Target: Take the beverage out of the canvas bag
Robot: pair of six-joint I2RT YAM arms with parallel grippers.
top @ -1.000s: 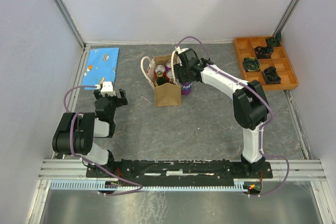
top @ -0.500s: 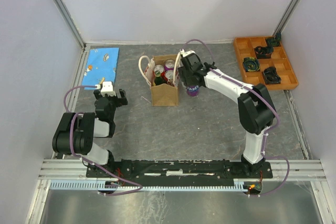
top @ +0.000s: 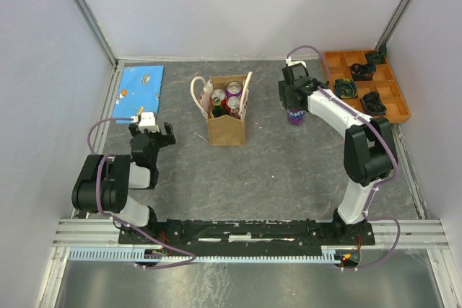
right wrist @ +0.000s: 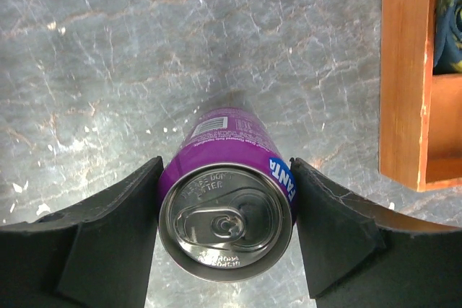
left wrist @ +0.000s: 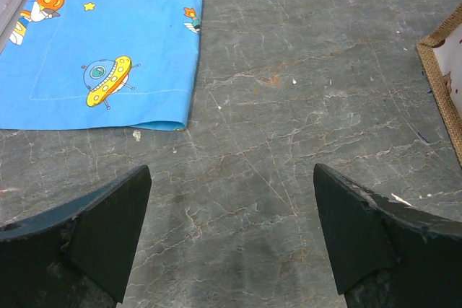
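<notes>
Extraction mostly done: purple can (right wrist: 225, 178) is out of canvas bag (top: 226, 131), well apart to its right, near orange tray (top: 328, 70). Right gripper (right wrist: 226, 210) fingers pinch can on both sides. Cannot tell if can rests on table (right wrist: 108, 48); release left. Other cans (top: 225, 96) sit in bag. Left gripper (left wrist: 231, 229) spread wide, holds nothing, low over table.
</notes>
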